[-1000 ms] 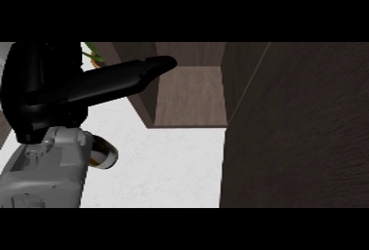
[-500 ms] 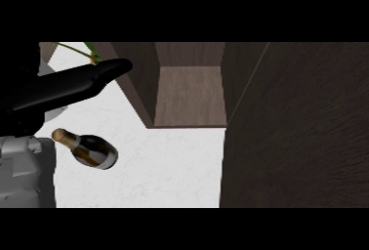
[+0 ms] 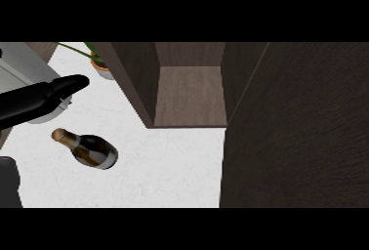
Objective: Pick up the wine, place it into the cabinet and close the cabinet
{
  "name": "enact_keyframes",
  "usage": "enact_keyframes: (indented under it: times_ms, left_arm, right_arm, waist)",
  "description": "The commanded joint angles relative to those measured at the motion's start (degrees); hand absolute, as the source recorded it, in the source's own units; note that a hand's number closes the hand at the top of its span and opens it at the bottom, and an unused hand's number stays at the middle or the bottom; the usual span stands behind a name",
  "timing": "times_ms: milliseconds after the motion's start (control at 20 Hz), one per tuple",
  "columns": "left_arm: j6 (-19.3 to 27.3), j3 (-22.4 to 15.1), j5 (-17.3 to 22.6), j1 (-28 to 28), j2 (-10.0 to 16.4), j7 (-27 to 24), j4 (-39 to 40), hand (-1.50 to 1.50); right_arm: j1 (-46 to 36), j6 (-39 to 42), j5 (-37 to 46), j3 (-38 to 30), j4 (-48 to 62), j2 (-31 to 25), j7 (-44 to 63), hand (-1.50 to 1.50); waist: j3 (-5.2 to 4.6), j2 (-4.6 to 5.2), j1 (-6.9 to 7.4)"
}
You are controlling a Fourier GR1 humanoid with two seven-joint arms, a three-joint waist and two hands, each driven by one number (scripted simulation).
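Wine bottle [image 3: 86, 149]: stands upright on the white table [image 3: 173, 176], gripped by nothing. Looks heavy, rigid, smooth and breakable, prone to tipping; best grasped around the wide body. Just beyond, left robot hand [image 3: 43, 100] hovering apart from it, open or closed impossible to tell. Farther back, open cabinet [image 3: 191, 93].

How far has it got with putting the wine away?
Nothing looks finished yet. The wine bottle stands upright on the white counter, apart from the left hand at the view's left edge, so nothing is in hand. The cabinet stands open with no bottle inside. Left to do: grasp the bottle, set it inside, then swing the door shut.
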Motion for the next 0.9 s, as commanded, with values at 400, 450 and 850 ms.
enact_keyframes:
  times_ms: [400, 450, 850]
  left_arm:
    - [-1.8, 5.1, 8.0, 10.2, 0.3, -7.1, 1.7, -1.50]
    - [-2.7, 6.2, 10.5, 13.1, 0.2, -8.6, 1.0, -1.50]
    - [-3.0, 4.0, 12.0, 21.1, -4.3, -17.3, 4.5, -1.50]
  right_arm:
    - [-0.3, -2.1, -3.1, -0.7, -14.6, -1.6, 7.8, -1.50]
    - [2.3, -0.5, -4.7, -2.0, -13.5, -2.2, 4.7, -1.50]
    - [-2.5, -3.9, 0.4, 1.8, -13.0, -0.3, 8.9, -1.50]
  waist:
    - [-0.05, 0.24, -0.25]
    - [-0.01, 0.19, -0.23]
    - [-0.08, 0.20, -0.18]
